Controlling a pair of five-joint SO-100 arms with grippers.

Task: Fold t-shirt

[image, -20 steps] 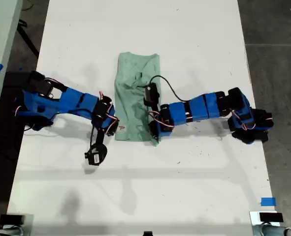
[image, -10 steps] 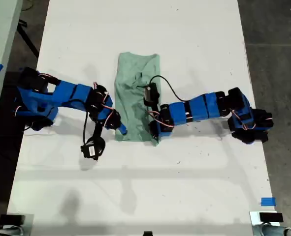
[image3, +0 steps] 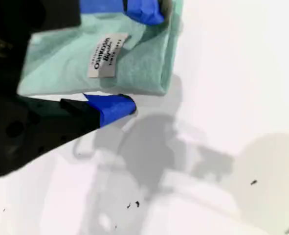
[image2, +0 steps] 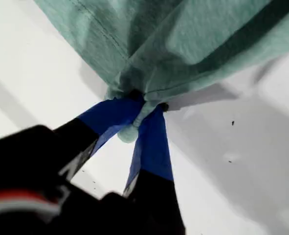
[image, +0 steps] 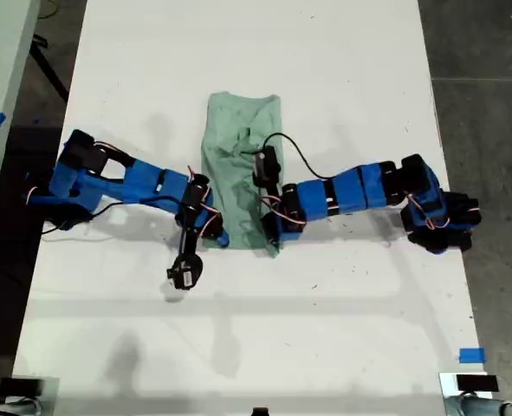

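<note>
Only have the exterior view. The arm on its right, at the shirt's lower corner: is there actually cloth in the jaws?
Observer: Yes. My first gripper is shut on a bunched corner of the t-shirt, and cloth pokes out between the jaws.
Operator: And the other arm?
Observer: My second gripper is open. One jaw is over the t-shirt's edge and the other is outside it.
Operator: Anything marking that corner?
Observer: A white label faces up there.

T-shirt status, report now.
My first gripper shut on t-shirt corner. My second gripper open, straddling the label corner. Nothing blocking.
</note>
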